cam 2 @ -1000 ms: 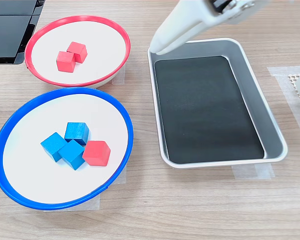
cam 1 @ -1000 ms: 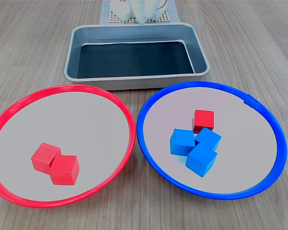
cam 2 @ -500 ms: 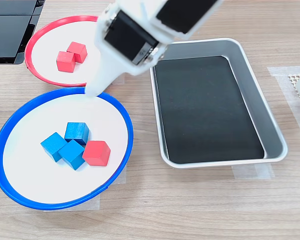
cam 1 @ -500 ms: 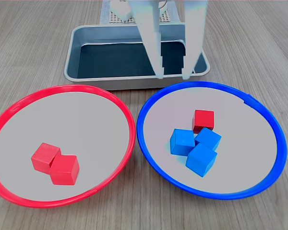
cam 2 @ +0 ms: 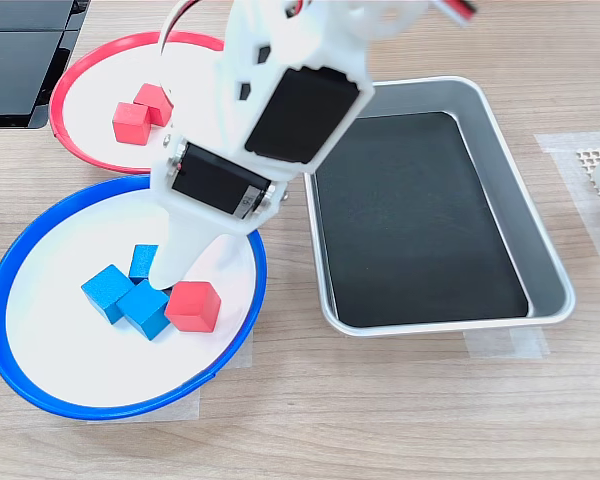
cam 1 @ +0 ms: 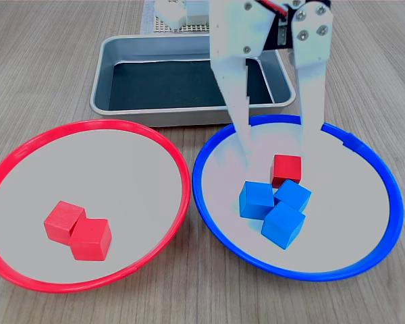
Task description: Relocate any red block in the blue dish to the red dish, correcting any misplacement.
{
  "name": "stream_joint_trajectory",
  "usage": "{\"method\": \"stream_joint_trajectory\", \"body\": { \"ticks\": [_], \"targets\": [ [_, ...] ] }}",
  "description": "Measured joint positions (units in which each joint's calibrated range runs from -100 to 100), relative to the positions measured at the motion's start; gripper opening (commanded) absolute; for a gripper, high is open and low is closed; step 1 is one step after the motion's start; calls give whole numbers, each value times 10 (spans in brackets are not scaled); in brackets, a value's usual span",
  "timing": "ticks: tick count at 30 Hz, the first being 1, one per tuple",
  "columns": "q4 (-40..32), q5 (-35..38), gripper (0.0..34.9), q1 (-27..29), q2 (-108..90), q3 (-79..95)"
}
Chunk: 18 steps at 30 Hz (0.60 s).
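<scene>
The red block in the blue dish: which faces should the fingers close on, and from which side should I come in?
Come straight down from above. The red block lies flat in the blue dish, and its near side in the first exterior view touches a blue cube. So close on the two faces that point to the first exterior view's left and right, which look free. The open gripper already hangs roughly astride them.

You are looking at a wood-grain table [cam 1: 47, 74] that is carrying three containers. The red dish [cam 1: 27, 145] and the blue dish [cam 1: 364, 256] are sitting side by side, rims nearly touching. The grey metal tray [cam 1: 108, 67] is lying just behind them in the first exterior view, with clear tape [cam 2: 505, 343] showing under its edge.
</scene>
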Motion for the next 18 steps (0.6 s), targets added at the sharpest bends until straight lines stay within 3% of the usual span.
{"method": "stream_joint_trajectory", "body": {
  "ticks": [18],
  "targets": [
    [5, 8, 157, -24, 61, -25]
  ]
}}
